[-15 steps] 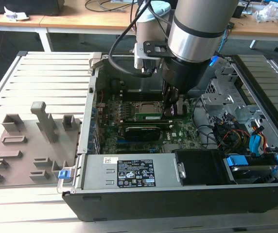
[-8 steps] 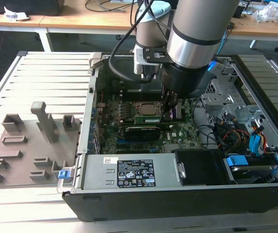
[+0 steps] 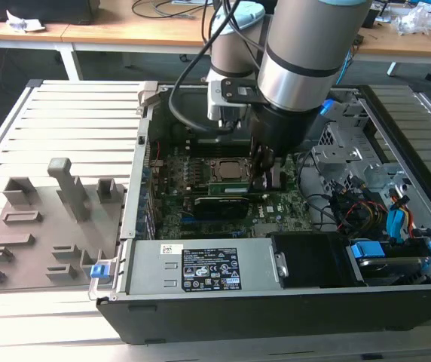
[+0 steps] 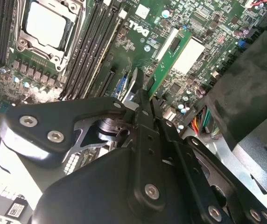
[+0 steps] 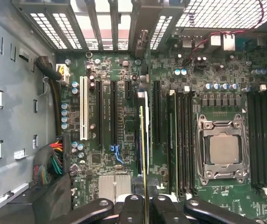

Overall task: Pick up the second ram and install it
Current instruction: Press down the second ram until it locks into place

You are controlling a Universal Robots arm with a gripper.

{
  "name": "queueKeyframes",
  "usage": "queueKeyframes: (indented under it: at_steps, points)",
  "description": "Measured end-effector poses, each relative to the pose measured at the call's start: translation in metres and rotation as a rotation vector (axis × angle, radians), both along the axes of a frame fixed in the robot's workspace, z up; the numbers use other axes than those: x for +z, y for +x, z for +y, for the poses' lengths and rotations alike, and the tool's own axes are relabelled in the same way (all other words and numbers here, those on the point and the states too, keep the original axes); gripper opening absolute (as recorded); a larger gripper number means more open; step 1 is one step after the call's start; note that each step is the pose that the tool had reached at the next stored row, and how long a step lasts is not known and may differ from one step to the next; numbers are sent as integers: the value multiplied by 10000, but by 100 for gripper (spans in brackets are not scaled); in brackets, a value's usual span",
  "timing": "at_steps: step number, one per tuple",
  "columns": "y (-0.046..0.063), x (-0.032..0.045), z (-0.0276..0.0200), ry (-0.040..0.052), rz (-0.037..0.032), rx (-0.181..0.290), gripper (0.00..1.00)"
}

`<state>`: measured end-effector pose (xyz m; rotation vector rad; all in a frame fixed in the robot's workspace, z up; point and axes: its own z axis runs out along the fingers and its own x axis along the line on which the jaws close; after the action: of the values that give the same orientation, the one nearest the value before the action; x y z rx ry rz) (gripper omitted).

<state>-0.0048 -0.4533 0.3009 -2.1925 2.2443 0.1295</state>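
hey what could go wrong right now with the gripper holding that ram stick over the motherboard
The gripper is shut near the middle of the second ram, so either end could tilt or slip during pressing. In the first wrist view the stick hangs beside the empty memory slots, not visibly in one; misalignment could jam it. Nearby capacitors and the processor socket could be struck.

Ram (image 4: 178, 52) in end effector (image 4: 145, 95); above motherboard (image 5: 124, 182).
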Motion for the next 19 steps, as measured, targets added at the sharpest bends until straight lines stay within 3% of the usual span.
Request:
queueKeyframes:
  at_steps: [3, 8, 9, 12, 19]
  points:
    - [0, -28, 0, -5, 0, 0, 14]
    - [0, -43, 301, -11, -1, -1, 14]
    - [0, -47, 335, -9, -1, 0, 14]
    - [-30, -53, 375, -11, 0, -1, 14]
    - [-116, -74, 524, -11, 0, 0, 14]
